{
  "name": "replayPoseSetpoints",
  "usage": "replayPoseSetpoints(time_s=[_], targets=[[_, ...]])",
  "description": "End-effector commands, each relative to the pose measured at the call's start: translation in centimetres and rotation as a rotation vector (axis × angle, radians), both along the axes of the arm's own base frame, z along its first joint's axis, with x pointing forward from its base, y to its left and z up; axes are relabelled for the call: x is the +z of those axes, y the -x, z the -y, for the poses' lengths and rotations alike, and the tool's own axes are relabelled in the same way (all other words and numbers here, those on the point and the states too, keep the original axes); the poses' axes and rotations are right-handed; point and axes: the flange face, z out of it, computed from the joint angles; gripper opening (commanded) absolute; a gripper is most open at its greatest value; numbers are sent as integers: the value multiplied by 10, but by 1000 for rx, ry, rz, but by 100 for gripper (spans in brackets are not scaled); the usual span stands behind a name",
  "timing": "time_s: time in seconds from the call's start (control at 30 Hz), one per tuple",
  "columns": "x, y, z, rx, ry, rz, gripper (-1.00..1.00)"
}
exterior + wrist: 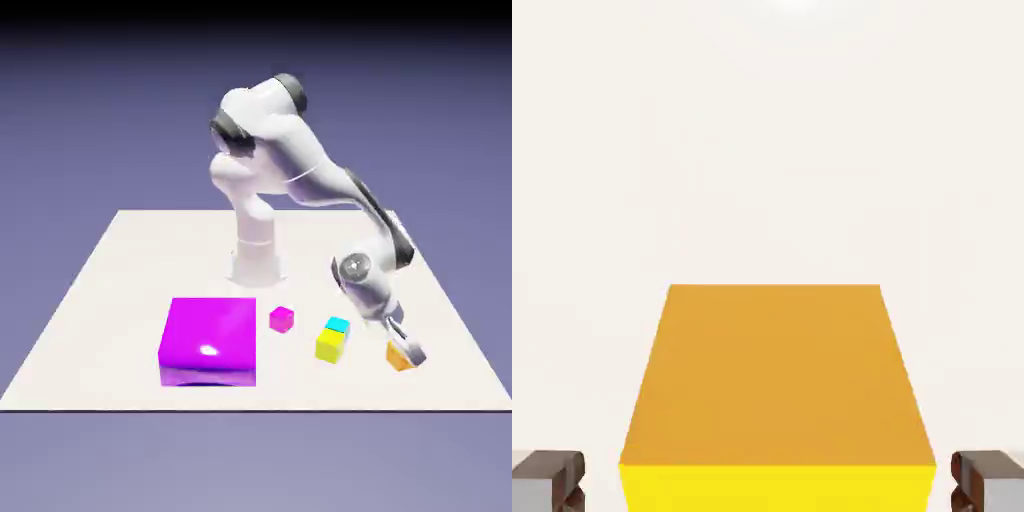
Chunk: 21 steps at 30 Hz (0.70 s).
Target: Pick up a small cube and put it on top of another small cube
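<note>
A plain blue-violet backdrop stands behind a pale desk point(120, 300) that carries every object. The orange cube point(400, 357) sits near the desk's front edge, toward the exterior view's right, with the end effector point(407, 350) lowered right at it. In the hand view the cube point(777, 380) fills the lower middle, and the two grey fingertips point(547, 480) stand just outside its left and right faces with a narrow strip of desk showing on each side. So the jaws are partly open, straddling the cube but not clamped on it, and nothing is held.

The step in hand, as I judge it, is the grasp. To do it well, keep the cube centred between the fingers, close squarely on the two side faces, and lift only once both pads are firmly on, or it may twist or slip.

The exterior view alone shows the goal: the light blue cube point(338, 326), just behind and touching a yellow cube point(331, 345), to the left of the orange one. Farther left lie a small magenta cube point(281, 319) and a big magenta block point(208, 341). Only the hand view shows the finger gaps.
</note>
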Motion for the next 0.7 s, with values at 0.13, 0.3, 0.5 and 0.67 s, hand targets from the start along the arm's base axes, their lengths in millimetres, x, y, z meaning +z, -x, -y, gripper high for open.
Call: replayPoseSetpoints(time_s=[0.13, 0.3, 0.5, 0.67], targets=[[51, -8, 19, -1, -4, 0, -100], [64, 6, 61, 118, 66, -10, -100], [83, 29, 113, 256, 84, -22, -100], [110, 51, 148, 344, 20, -7, -100]])
